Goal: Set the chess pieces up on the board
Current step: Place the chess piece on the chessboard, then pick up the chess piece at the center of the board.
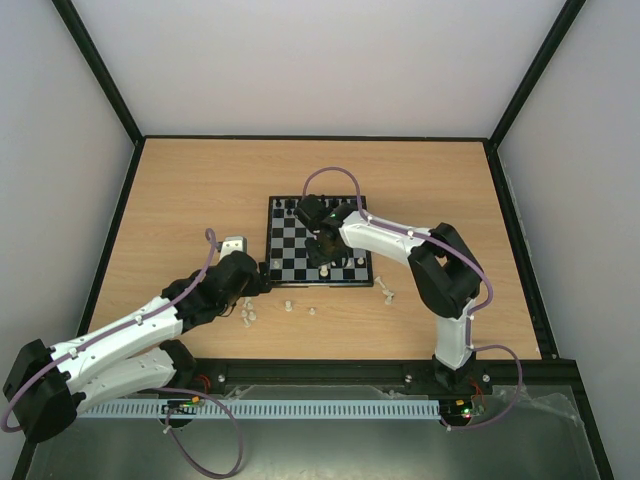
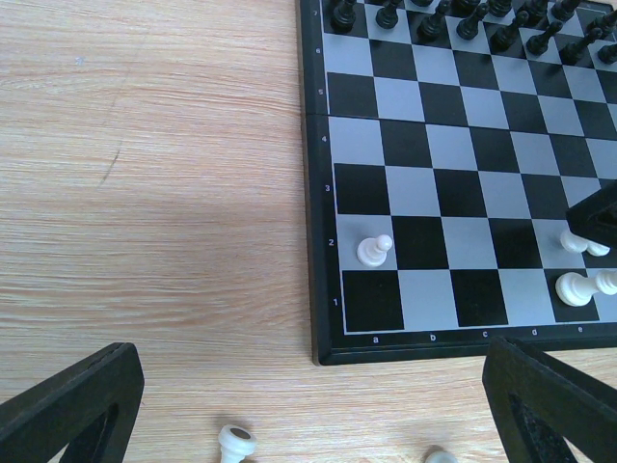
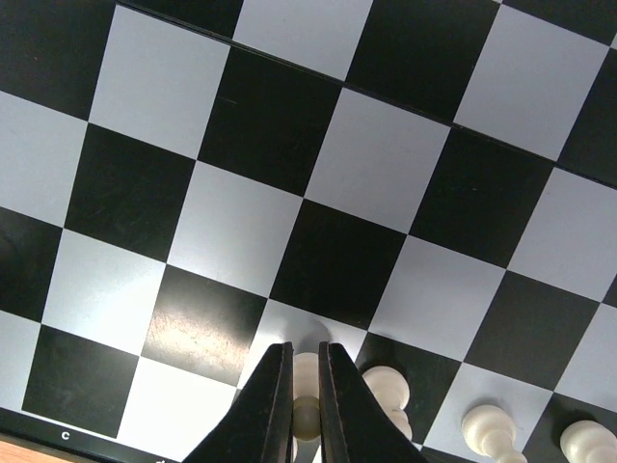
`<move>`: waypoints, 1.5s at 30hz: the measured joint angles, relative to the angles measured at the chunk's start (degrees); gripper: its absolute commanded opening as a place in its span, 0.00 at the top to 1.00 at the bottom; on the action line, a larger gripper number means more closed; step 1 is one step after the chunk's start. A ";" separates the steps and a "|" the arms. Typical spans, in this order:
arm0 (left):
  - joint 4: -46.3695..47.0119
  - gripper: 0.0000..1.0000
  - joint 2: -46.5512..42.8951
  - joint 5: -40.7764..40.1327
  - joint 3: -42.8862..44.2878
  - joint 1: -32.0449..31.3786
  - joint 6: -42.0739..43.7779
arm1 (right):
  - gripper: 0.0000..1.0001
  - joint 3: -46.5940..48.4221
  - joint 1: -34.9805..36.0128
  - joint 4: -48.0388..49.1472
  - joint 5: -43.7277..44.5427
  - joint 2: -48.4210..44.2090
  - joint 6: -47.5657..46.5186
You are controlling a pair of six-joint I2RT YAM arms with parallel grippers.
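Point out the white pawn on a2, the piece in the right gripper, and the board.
a2 pawn [image 2: 374, 251]: left wrist view, its body.
held piece [image 3: 306, 371]: right wrist view, its visible top.
board [image 2: 316, 193]: left wrist view, its left frame.

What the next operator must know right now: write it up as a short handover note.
Left gripper: open, empty, over the table at the board's near-left corner.
Right gripper: shut on a white piece, low over the board's near rows.
Done: black pieces stand on the far rows; a white pawn on a2, a few more white pieces by the right gripper.
Left: most of the near two rows unfilled; loose white pieces lie on the table off the near edge.
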 measured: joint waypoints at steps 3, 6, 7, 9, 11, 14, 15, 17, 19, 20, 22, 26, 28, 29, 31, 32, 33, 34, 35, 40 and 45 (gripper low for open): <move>0.00 0.01 0.00 0.02 0.00 0.00 0.00 | 0.93 -0.09 -0.17 0.44 -0.20 0.02 -0.15; 0.00 0.00 0.00 0.00 0.00 0.00 0.00 | 0.90 -0.09 -0.20 0.85 -0.68 0.02 -0.22; 0.00 0.01 0.00 0.02 0.00 0.00 0.00 | 0.88 -0.09 -0.20 0.92 -0.85 0.00 -0.31; 0.00 0.01 0.00 0.00 0.00 0.00 0.00 | 0.86 -0.09 -0.22 1.01 -1.03 0.02 -0.44; 0.00 0.01 0.02 0.02 0.00 0.00 0.00 | 0.83 -0.09 -0.22 1.07 -1.07 0.02 -0.70; 0.00 0.00 0.02 0.02 0.00 0.00 0.00 | 0.83 -0.11 -0.24 1.14 -1.05 0.00 -0.87; 0.00 0.00 0.04 0.00 0.00 0.00 0.00 | 0.82 -0.11 -0.26 1.14 -1.05 0.00 -0.98; 0.00 0.00 0.09 0.02 0.00 0.00 0.00 | 0.82 -0.09 -0.33 1.14 -1.05 0.00 -1.01; 0.02 0.01 0.13 0.02 0.00 0.00 0.00 | 0.82 -0.09 -0.37 1.11 -1.05 0.00 -1.03; 0.02 0.00 0.15 0.02 0.00 0.00 0.02 | 0.82 -0.09 -0.37 1.11 -1.05 0.00 -1.01; 0.02 0.01 0.15 0.02 0.00 0.00 0.00 | 0.80 -0.09 -0.42 1.07 -1.05 0.00 -1.01; 0.09 0.00 0.28 0.02 0.00 0.00 0.00 | 0.71 0.26 -0.48 0.39 -0.85 -0.70 -1.01; 0.20 0.00 0.42 0.02 0.00 0.00 0.00 | 0.65 0.63 -0.48 -0.07 -0.81 -2.47 -1.11; 0.24 0.00 0.46 0.02 0.00 0.00 0.00 | 0.62 0.68 -0.48 -0.17 -0.98 -4.04 -1.31; 0.48 0.00 0.46 0.04 0.00 0.00 0.00 | 0.57 0.57 -0.11 -0.20 -1.40 -7.58 -1.38; 0.59 0.00 0.46 0.04 0.00 0.00 0.00 | 0.55 0.28 0.15 -0.09 -1.66 -9.84 -1.29; 0.70 0.01 0.46 0.02 0.00 0.00 0.00 | 0.55 -0.33 0.50 0.15 -1.88 -12.31 -1.11; 0.76 0.01 0.46 0.02 0.00 0.00 0.00 | 0.55 -1.25 1.20 0.48 -2.14 -14.67 -0.94; 0.81 0.01 0.42 0.02 0.00 0.00 0.00 | 0.55 -2.58 2.38 0.96 -2.45 -16.96 -0.70; 0.79 0.00 -0.04 0.00 0.00 0.00 -0.07 | 0.56 -9.97 10.43 2.89 -3.89 -19.80 1.40; 0.70 0.00 -1.62 0.00 0.00 0.00 -0.37 | 0.57 -16.90 14.25 3.76 -4.57 -17.40 3.82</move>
